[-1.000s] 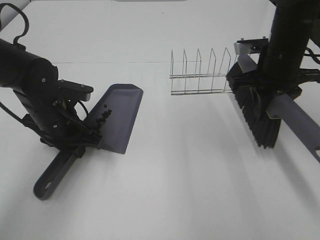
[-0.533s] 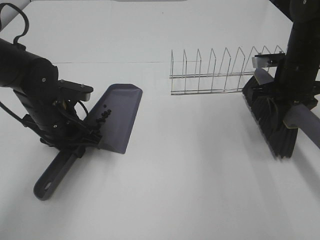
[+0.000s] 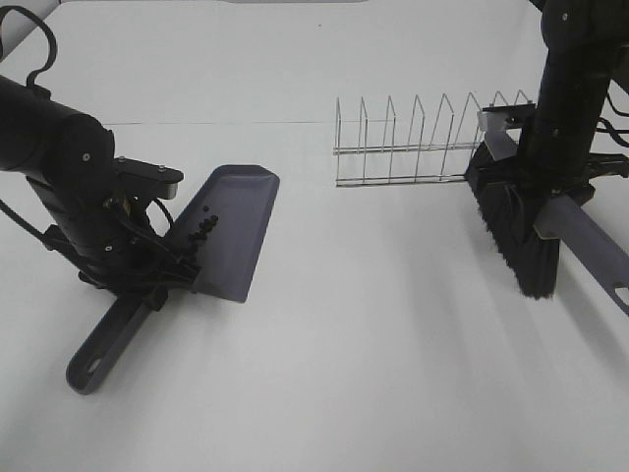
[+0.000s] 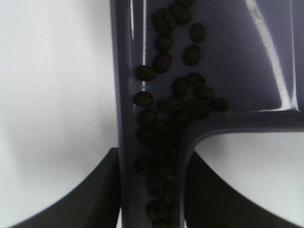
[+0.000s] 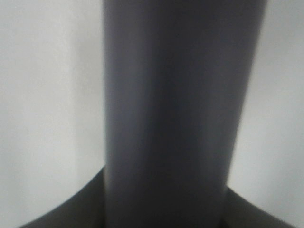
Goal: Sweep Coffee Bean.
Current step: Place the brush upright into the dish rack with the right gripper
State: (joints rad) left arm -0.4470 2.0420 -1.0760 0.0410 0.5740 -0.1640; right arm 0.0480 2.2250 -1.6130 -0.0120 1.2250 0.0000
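Observation:
The grey-purple dustpan [image 3: 236, 221] is tilted on the left, its handle [image 3: 98, 354] pointing toward the front. My left gripper [image 3: 157, 280] is shut on the dustpan where the handle meets the blade. The coffee beans [image 3: 202, 230] lie in a small dark cluster in the pan near the gripper. In the left wrist view the beans [image 4: 166, 104] are piled at the back of the pan [image 4: 232, 57] and down its handle channel, between my left gripper's fingers [image 4: 95, 199]. My right gripper [image 3: 546, 187] is shut on the grey handle [image 3: 590, 246] of a black brush [image 3: 521, 241], bristles down. The handle [image 5: 171, 114] fills the right wrist view.
A wire rack [image 3: 413, 147] with several upright loops stands at the back, its right end just behind the brush. The white table [image 3: 373, 334] lies between dustpan and brush.
The right arm swung the brush to the right, uncovering more of the wire rack, then came back slightly left. The left arm and dustpan have not moved.

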